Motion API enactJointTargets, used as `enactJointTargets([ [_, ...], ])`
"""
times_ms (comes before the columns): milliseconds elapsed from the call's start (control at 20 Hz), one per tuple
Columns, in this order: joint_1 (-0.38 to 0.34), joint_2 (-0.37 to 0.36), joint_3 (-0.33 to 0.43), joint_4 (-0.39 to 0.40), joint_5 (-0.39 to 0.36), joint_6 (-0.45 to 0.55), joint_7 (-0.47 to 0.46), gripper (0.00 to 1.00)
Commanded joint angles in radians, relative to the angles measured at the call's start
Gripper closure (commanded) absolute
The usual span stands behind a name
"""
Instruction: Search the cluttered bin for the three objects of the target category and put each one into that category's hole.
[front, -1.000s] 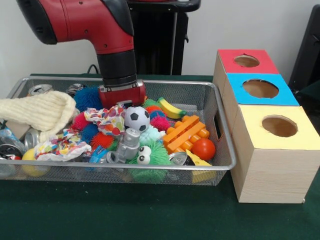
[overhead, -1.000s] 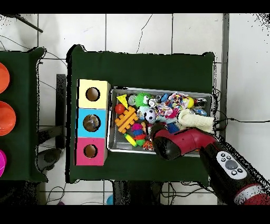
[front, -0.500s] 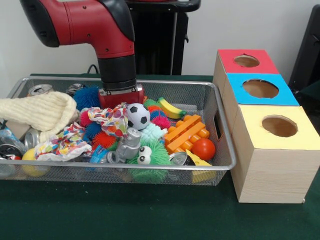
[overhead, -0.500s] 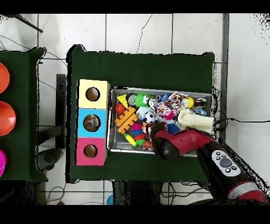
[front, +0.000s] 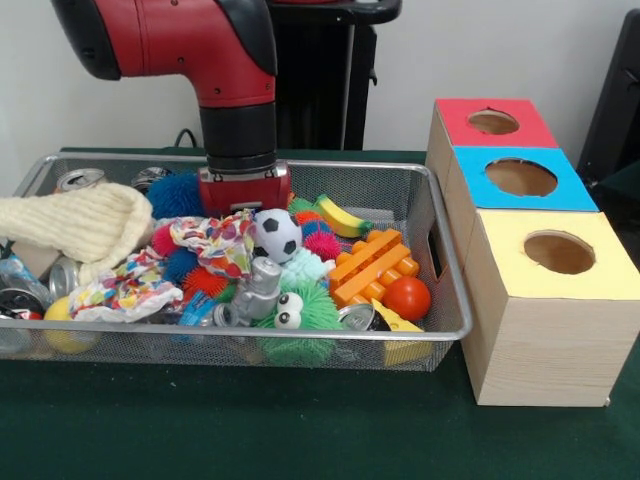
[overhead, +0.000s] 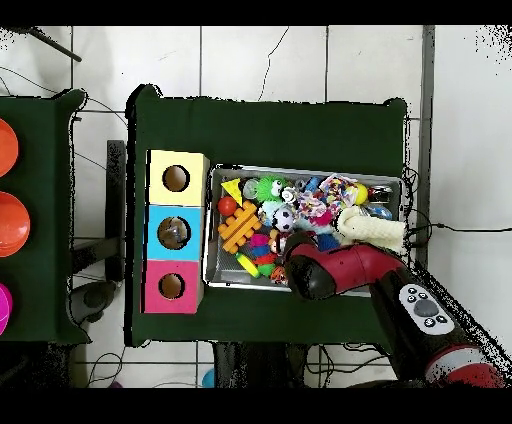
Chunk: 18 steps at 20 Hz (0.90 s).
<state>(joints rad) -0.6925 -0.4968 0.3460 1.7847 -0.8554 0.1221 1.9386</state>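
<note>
A wire mesh bin (front: 448, 262) holds a heap of toys: a soccer ball (front: 274, 235), a banana (front: 342, 216), an orange brick (front: 371, 265), a red ball (front: 406, 298), a green fuzzy toy with eyes (front: 296, 312), a grey figure (front: 258, 288) and spiky balls. My gripper (front: 243, 195) is low at the back of the bin, just behind the soccer ball and a patterned cloth (front: 215, 240); its lower end is hidden by them. From overhead the arm covers the gripper (overhead: 300, 270) at the bin's (overhead: 210, 230) lower edge.
A wooden box stands beside the bin with a red hole (front: 493, 122), a blue hole (front: 521, 177) and a yellow hole (front: 559, 252). A cream knit cloth (front: 75, 222) and cans (front: 80, 179) fill the bin's left end. Orange bowls (overhead: 8, 222) sit on another table.
The arm's upper link has shifted slightly right. The gripper stays at the bin's back. The patterned cloth and soccer ball were jostled a little.
</note>
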Motion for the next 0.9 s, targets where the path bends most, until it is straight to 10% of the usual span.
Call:
enactJointTargets([
  [50, 0.030, -0.150, -0.003, 0.059, 0.141, 0.201, 0.074, 1.00],
  [450, 0.059, -0.386, 0.048, 0.172, 0.351, 0.386, 0.043, 1.00],
  [900, 0.107, -0.452, 0.029, 0.188, 0.439, 0.446, 0.045, 1.00],
])
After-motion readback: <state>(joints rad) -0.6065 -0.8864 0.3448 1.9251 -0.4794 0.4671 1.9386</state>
